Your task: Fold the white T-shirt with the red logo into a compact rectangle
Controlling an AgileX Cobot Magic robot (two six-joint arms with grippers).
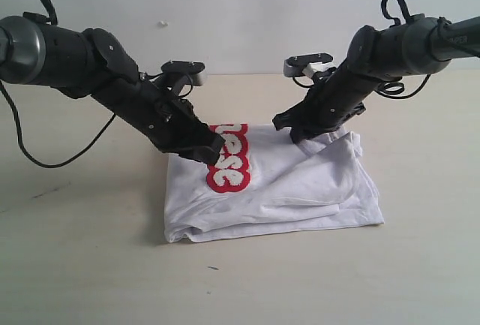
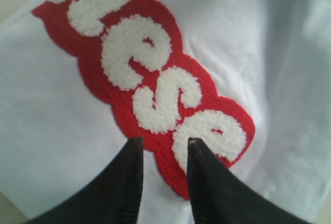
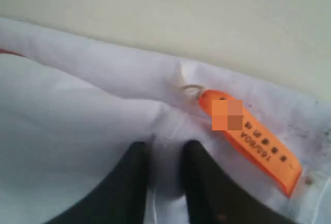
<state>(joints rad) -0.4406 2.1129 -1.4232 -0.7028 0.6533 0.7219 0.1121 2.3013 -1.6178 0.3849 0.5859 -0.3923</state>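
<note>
Found the white T-shirt (image 1: pixel 300 182) lying partly folded on the pale table (image 1: pixel 82 265), about midway between the two arms. Read its outline as a rough rectangle, wider than deep, with soft rounded folds along the near edge and a looser, rumpled flap at the far right corner. Noted plain white cloth, creased in long shallow lines across the right half.

Made out the red logo (image 1: pixel 227 161) on the left part of the upper face, running from the far edge toward the near one. Saw it as a rounded red patch with fluffy white letters, only the last few showing in the exterior view and the rest folded out of sight at the far edge. In the left wrist view, read "nese" in thick, woolly lettering, with the patch ending in a rounded lobe.

Located the left gripper (image 1: pixel 215 154) down at the logo, tips at the patch's edge. Saw its two dark fingers slightly apart, with flat red patch and white cloth showing in the narrow gap and nothing bunched between them. Could not tell whether the tips pressed into the cloth.

Located the right gripper (image 1: pixel 294 131) at the shirt's far edge, right of the logo. In the right wrist view, saw a ridge of white cloth standing between its fingers, jaws closing on that fold. Noted, just beside, a small orange tag (image 3: pixel 248 140) with dark print lying on the white cloth, most of the print too blurred to read.
</note>
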